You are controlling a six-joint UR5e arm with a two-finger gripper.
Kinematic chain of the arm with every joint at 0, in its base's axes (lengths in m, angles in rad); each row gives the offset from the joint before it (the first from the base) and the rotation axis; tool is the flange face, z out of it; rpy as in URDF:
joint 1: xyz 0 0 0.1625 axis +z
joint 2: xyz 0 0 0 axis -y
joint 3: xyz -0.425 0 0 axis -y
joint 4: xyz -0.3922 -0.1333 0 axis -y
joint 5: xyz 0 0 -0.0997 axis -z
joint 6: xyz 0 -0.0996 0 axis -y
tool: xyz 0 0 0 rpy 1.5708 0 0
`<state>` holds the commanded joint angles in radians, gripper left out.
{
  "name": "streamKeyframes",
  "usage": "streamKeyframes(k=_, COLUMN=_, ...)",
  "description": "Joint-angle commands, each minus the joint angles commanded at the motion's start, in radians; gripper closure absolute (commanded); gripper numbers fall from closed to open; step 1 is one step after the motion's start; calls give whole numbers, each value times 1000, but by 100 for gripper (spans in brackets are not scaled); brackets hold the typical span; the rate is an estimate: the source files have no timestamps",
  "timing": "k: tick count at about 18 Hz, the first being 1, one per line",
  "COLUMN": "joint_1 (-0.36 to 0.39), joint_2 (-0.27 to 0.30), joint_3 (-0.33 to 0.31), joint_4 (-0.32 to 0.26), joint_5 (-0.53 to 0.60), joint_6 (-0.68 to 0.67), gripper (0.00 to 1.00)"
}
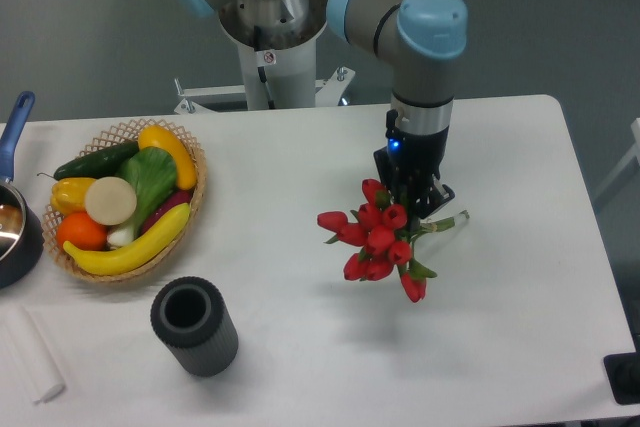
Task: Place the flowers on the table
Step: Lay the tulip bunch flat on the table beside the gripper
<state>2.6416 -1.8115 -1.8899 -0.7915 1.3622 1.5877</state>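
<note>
The arm (425,22) reaches out from its base (268,22) at the far edge of the table (290,347); the last link with the blue cap bends downward, so that the wrist hangs near vertical over the table, right of the table's centre; a blue light shows on the wrist body. The gripper (418,197) points down toward the table; its jaws are pinched on the stems of the flowers (378,242), just above the blooms; the fingers themselves are partly hidden behind the bunch.

The flowers hang from the gripper, blooms toward the camera and slightly left of the wrist; one bloom sticks out to the left, another droops at the lower right; a green stem end juts out to the right of the gripper. A soft shadow lies on the table below the bunch; whether the bunch touches the table cannot be told from this view.

The vase (194,327) stands upright on the table, well apart from the flowers, to their lower left; the basket (128,197) of vegetables sits left of the flowers, near the table's left edge; a pan (15,217) with a blue handle lies just beyond the basket, cut by the frame.
</note>
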Motion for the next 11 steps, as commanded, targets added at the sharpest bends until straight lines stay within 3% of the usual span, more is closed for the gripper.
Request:
streamKeyframes(k=7, joint_1=-32, joint_2=-51, joint_3=-3, joint_4=0, joint_5=-3, joint_6=-14, gripper=67)
streamKeyframes(k=11, joint_1=-31, joint_2=-49, joint_3=-8, joint_4=-3, joint_5=-9, joint_6=-14, gripper=44)
